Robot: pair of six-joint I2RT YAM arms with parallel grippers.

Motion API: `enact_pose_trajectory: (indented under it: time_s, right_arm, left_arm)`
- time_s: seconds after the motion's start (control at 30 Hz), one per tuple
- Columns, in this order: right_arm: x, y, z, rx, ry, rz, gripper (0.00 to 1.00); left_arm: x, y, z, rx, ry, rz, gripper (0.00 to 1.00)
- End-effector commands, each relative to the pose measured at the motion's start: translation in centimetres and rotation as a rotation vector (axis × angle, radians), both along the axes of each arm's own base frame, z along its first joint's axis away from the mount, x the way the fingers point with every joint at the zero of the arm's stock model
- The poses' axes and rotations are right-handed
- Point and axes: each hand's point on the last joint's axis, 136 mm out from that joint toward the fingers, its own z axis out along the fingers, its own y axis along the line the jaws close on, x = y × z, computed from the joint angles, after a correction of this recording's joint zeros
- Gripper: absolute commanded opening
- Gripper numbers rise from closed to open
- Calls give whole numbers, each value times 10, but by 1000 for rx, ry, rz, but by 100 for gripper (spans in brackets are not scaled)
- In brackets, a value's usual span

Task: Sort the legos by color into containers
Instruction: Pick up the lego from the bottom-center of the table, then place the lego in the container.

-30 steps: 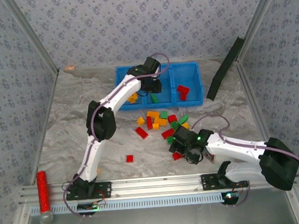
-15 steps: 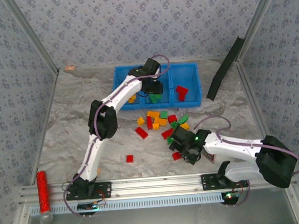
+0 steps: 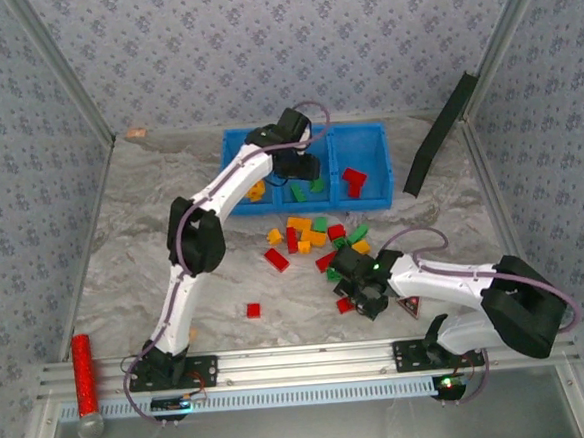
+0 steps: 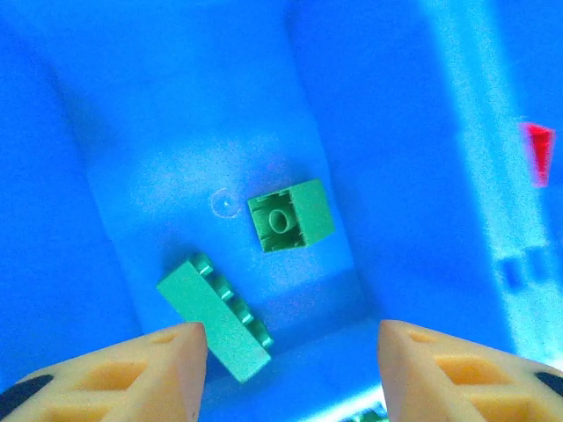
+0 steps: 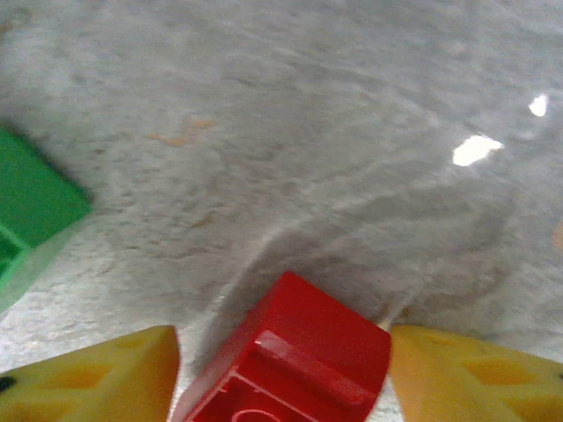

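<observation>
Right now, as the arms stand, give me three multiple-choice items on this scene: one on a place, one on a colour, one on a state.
1. The left hand hangs over:
A) the blue tray's middle compartment
B) the loose brick pile
C) the red glitter cylinder

2. The brick inside the right hand is:
A) green
B) red
C) orange

3. The left hand is:
A) shut on a green brick
B) open and empty
C) shut on a red brick

Key:
1 A, its wrist view looks down on that compartment's floor, where two green bricks lie.
2 B, the right wrist view shows a red brick between the fingers.
3 B, its fingers stand apart with nothing between them.
</observation>
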Motion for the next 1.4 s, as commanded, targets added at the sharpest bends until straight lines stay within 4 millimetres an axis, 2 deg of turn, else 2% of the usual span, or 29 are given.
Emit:
enact_pose_trajectory:
  time_s: [0.0, 0.07, 0.13, 0.3, 0.4, 0.53, 0.6, 0.7, 0.9, 1.03, 1.13, 1.37]
  right_arm:
    - [4, 1, -14, -15, 4, 29, 52]
    - [7, 0, -15, -23, 1, 77, 45]
    - [7, -4, -18, -47, 11, 136, 38]
    - [8, -10, -18, -55, -5, 242, 29]
    - [13, -15, 2, -81, -27, 307, 27]
    - [23, -29, 50, -153, -64, 476, 26]
    - [40, -38, 77, -193, -102, 543, 26]
    - [73, -49, 111, -242, -167, 624, 26]
    - [155, -66, 157, -369, -331, 678, 27]
    - [203, -73, 165, -396, -415, 637, 27]
    - [234, -75, 165, -421, -466, 621, 27]
    - [287, -73, 150, -419, -501, 614, 27]
  left_arm:
    - [-21, 9, 81, -61, -97, -79, 54]
    - [-32, 20, 88, -33, -100, -109, 55]
    - [-46, 31, 86, -21, -99, -142, 57]
    - [-89, 62, 56, -82, -60, -198, 58]
    - [-111, 81, 39, -80, -72, -229, 59]
    - [-136, 102, -2, 19, -30, -305, 59]
    - [-142, 106, -17, 48, -18, -332, 60]
    - [-140, 103, -28, 48, -44, -366, 62]
    - [-124, 99, -40, 84, -74, -384, 67]
    - [-117, 96, -51, 92, 2, -327, 69]
    - [-119, 91, -60, 89, 63, -283, 69]
    - [-131, 81, -79, 103, 164, -202, 70]
